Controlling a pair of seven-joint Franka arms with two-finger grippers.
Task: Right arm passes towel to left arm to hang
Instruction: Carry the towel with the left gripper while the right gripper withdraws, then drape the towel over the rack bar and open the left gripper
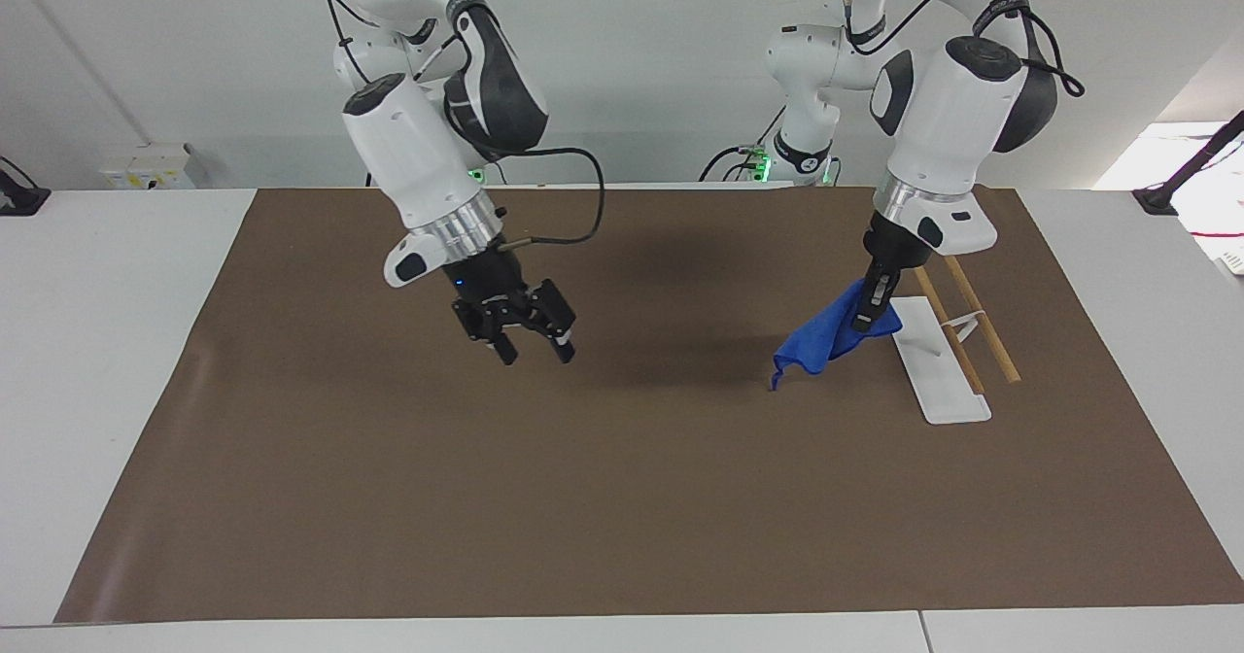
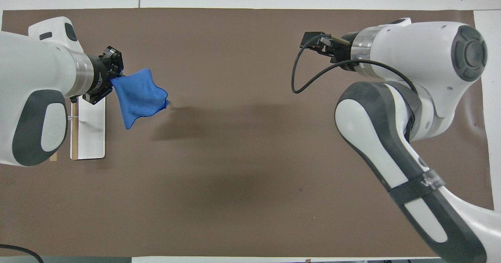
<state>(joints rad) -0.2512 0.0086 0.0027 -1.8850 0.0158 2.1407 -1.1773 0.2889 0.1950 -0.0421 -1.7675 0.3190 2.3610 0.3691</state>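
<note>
Right hand (image 1: 531, 346): black, two-fingered, blue light at the wrist. Hangs in the air over bare brown mat (image 1: 389, 459) toward the right arm's end of the worktop (image 1: 97, 342). Fingers spread apart, nothing between them, tips pointing down. A black cable (image 1: 573, 196) loops off the wrist.

Towel (image 1: 826, 340): bright blue cloth, held by one edge and draped downward and toward the middle of the mat, lower corner trailing close to the mat; whether it touches cannot be told. Well apart from the right hand.

Left hand (image 1: 865, 317): black, pointing steeply down, fingers pinched together on the upper edge of the towel. Held over the mat just beside the rack.

Rack (image 1: 938, 366): flat white base plate with two wooden rods (image 1: 982, 318) on a thin wire support, lying on the mat at the left arm's end of the worktop. The towel hangs beside the plate, not over the rods.
</note>
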